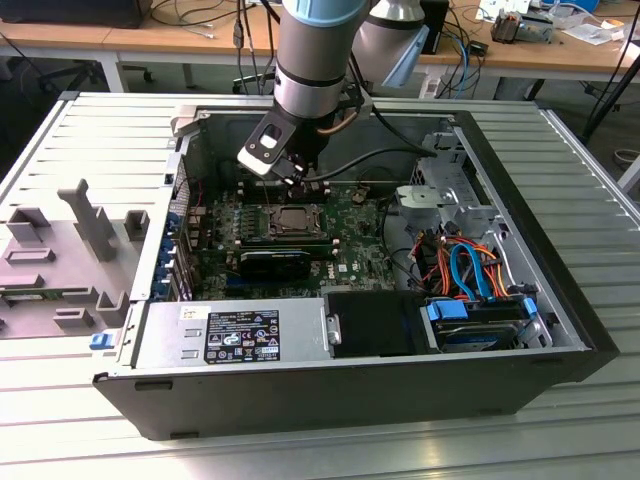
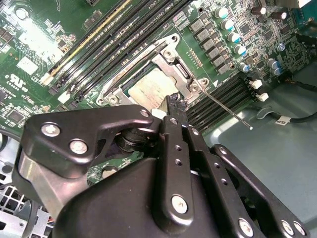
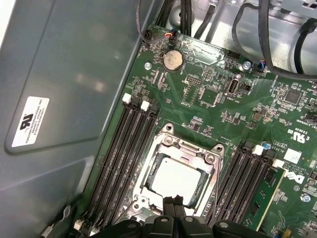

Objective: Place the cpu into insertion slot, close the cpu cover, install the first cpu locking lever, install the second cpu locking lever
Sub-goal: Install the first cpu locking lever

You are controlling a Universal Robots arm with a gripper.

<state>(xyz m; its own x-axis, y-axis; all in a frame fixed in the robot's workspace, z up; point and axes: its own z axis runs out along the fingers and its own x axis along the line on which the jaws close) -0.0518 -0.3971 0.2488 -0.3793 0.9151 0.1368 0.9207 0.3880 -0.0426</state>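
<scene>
The gripper [image 3: 174, 201] hangs low over the green board [image 3: 213, 94] inside the open computer case [image 1: 560, 300]. Its fingers [image 3: 178, 206] are pressed together with nothing visible between them. Just beyond the fingertips lies the chip [image 3: 176, 179], flat in the socket [image 3: 148, 186], and the cover plate [image 3: 185, 148] appears folded down around it, so its silver top shows through the window. In the second wrist view the tips sit at the edge of that plate, either touching it or a hair above; I cannot tell which. Off to one side of the fingers a thin lever [image 2: 225, 110] sticks out from the socket corner, away from the chip. It looks unlatched, so I judge the placing and covering done and the locking not yet done. The risks come from how tight this spot is. Closed tips give only a narrow pushing face, and a thin springy rod could slip off them and snap back. A push aimed slightly inward would land on the plate or the chip top instead and load the socket pins. The memory slots [image 3: 124, 148] run close on both sides of the fingers, so a sideways sweep could catch their clips.
</scene>
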